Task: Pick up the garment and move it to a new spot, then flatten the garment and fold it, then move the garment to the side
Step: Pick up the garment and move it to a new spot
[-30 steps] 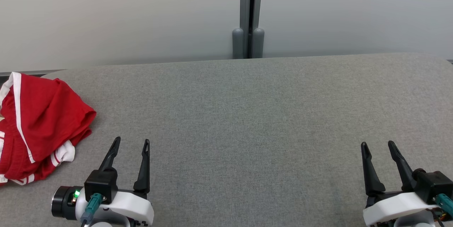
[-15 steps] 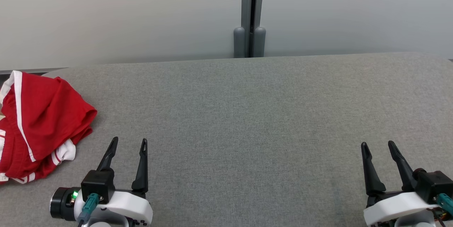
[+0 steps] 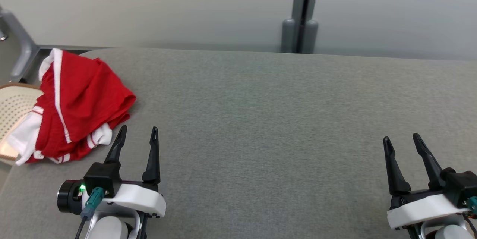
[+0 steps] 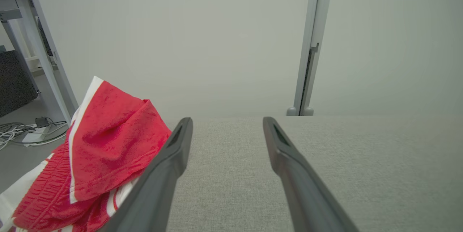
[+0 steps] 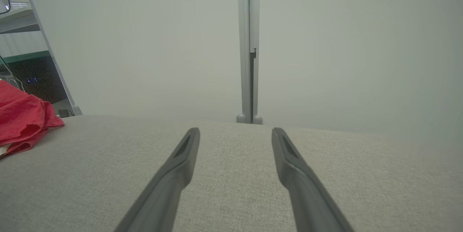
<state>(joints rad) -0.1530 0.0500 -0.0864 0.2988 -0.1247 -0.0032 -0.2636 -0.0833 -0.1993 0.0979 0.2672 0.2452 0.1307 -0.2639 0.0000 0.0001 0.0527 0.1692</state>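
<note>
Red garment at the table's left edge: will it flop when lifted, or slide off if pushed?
Probably floppy: the red garment lies in soft crumpled folds, so it should drape from a single pinch. Likely light; the fabric looks thin. Part seems to overhang the table edge above a pale woven object, so a leftward push may drop it.

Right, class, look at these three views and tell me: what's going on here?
A two-armed robot faces a grey table. Red shorts with white trim lie crumpled at its left edge, with nothing holding them. The left hand is open and empty just beside the shorts. The right hand is open and empty, far off on the other side of the table. The pick-up has not yet begun.
</note>
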